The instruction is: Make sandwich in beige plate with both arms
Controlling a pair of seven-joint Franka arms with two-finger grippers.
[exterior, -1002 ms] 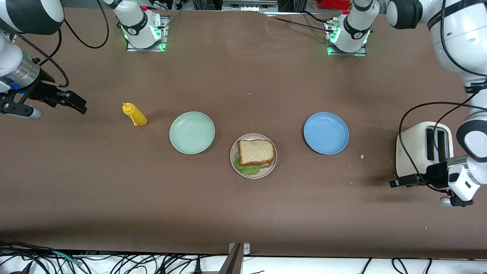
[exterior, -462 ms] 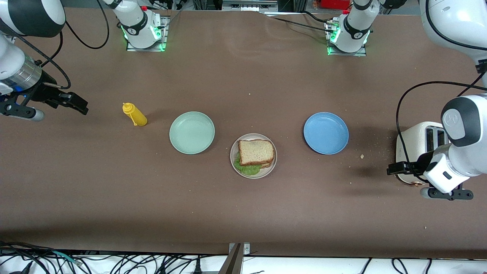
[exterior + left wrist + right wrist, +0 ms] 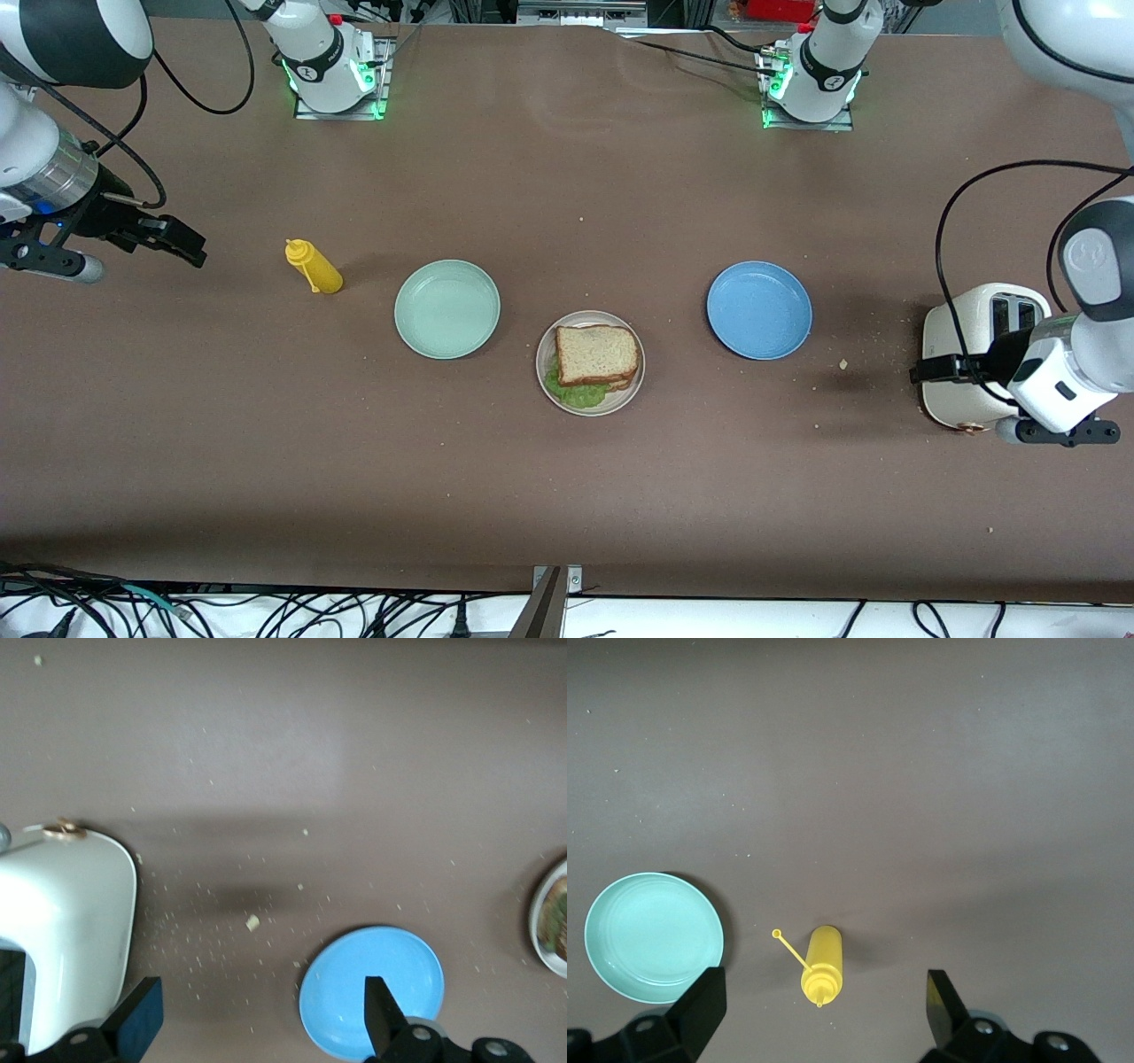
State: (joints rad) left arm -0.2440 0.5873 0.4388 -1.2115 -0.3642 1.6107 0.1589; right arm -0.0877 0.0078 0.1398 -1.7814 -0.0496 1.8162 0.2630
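Brown table (image 3: pixel 567 496) carries three plates (image 3: pixel 591 405), mustard bottle (image 3: pixel 314 266), toaster (image 3: pixel 961 332).

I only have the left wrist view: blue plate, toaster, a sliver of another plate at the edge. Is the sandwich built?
Observer: Yes. The sandwich sits assembled on the beige plate, lettuce showing under the top slice.
Operator: Where's the right arm?
Observer: The right gripper hangs open and empty at its own end of the table, over bare table past the yellow mustard bottle.
Operator: Other plates?
Observer: A mint-green plate, nothing on it, lies between the mustard bottle and the beige plate.
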